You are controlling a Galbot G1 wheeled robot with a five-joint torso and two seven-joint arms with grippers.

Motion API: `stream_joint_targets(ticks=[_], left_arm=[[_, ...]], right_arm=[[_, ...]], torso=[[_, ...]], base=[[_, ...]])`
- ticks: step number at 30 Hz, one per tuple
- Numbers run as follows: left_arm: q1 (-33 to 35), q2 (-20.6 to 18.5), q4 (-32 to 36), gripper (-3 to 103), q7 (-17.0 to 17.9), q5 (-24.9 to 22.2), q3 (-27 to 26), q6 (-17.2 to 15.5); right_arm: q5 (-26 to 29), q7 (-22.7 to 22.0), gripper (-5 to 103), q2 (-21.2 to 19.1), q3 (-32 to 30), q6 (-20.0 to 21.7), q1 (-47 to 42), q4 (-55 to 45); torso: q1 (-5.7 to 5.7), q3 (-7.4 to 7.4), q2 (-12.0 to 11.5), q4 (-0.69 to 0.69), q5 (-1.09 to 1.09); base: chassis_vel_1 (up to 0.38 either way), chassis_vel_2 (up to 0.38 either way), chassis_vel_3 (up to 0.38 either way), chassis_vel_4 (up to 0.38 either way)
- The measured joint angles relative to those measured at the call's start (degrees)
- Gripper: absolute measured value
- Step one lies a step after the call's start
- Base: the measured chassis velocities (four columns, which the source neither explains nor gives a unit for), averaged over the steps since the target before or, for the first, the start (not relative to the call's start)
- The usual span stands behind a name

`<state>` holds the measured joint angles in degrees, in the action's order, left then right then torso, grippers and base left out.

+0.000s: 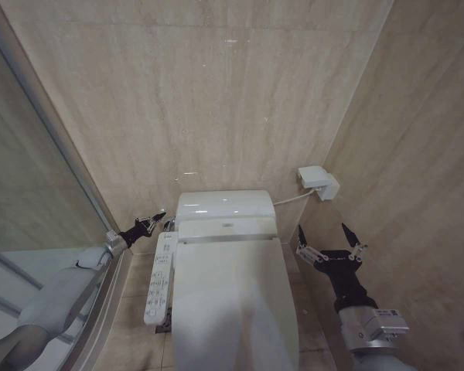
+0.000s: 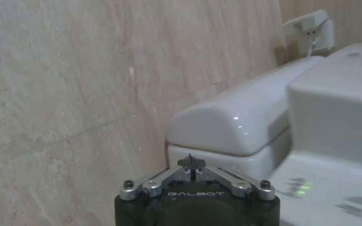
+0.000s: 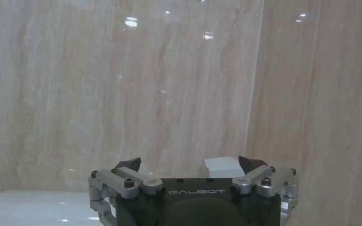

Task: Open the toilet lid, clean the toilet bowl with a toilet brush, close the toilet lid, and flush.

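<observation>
Your lid (image 1: 233, 305) was down; left gripper (image 1: 156, 219) pinched empty by the tank (image 1: 223, 204), right gripper (image 1: 330, 241) spread empty. Only flushing looked left.

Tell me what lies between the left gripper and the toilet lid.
In the head view, the white control panel along the toilet's left side lies between the left gripper, shut beside the tank, and the closed toilet lid.

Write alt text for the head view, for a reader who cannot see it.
A white toilet with its toilet lid shut stands against a beige tiled wall. The shut left gripper reaches beside the tank, above a side control panel, and the open right gripper hovers at the toilet's right.
</observation>
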<state>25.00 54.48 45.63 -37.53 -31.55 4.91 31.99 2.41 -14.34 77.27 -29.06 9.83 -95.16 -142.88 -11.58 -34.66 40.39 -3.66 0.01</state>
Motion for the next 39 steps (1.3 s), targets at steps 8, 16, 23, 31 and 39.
stream_joint_targets(ticks=[8,16,23,31,39], left_arm=[[-0.7,-0.4,-0.6,0,-1.6,-0.3,0.3,-0.1],[-1.9,-0.1,-2.4,0,-4.2,-1.0,1.3,-0.1],[-2.2,1.5,-5.3,0,-5.7,-0.5,1.7,0.2],[-1.5,2.3,-6.7,0,-6.9,0.1,1.1,0.6],[0.1,2.9,-7.1,0,-7.4,1.4,0.3,0.4]], right_arm=[[0.0,0.0,100,0.0,0.0,0.0,0.0,0.0],[0.0,0.0,100,0.0,0.0,0.0,0.0,0.0],[0.0,0.0,100,0.0,0.0,0.0,0.0,0.0],[0.0,0.0,100,0.0,0.0,0.0,0.0,0.0],[0.0,0.0,100,0.0,0.0,0.0,0.0,0.0]], torso=[[-0.06,-0.03,0.0,-0.02,-0.02],[-0.07,-0.03,0.0,-0.01,-0.01],[-0.05,-0.03,0.0,-0.01,-0.01],[-0.04,-0.01,0.0,0.0,0.02],[-0.05,-0.04,0.0,0.0,-0.05]], base=[[0.018,-0.019,-0.021,0.018],[-0.014,0.011,0.009,-0.01],[0.0,0.0,0.0,0.0],[0.0,0.0,0.0,0.0],[0.0,0.0,0.0,0.0]])
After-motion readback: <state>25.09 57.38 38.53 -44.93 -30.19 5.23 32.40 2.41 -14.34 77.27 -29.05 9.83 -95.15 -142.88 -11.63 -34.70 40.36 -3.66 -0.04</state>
